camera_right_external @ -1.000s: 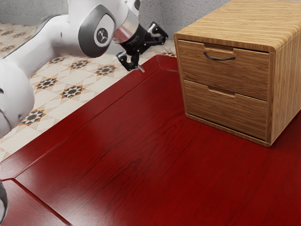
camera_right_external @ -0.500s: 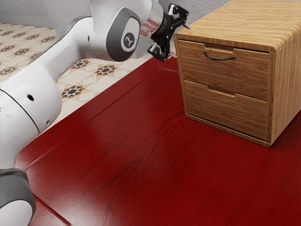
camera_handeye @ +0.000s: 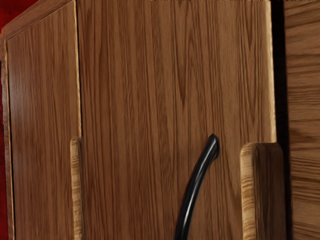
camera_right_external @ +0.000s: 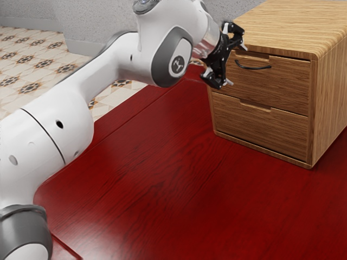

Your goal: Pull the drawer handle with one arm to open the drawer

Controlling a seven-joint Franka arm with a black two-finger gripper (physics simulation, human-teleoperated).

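A wooden cabinet with two drawers stands at the back right of the red table. Its top drawer carries a thin black handle and sits flush with the cabinet face. My black gripper hovers at the left end of that drawer front, just left of the handle, fingers spread open with nothing between them. From the wrist view, the handle curves out from the top drawer front close ahead of my hand, with the lower drawer beside it.
The lower drawer has only a notch pull and also sits flush. The red wooden table spreads in front of the cabinet. Patterned floor tiles lie beyond the table's far left edge.
My arm has swung toward the exterior view's right, carrying the gripper from over the table's far edge to the front of the top drawer. The drawers have not moved.
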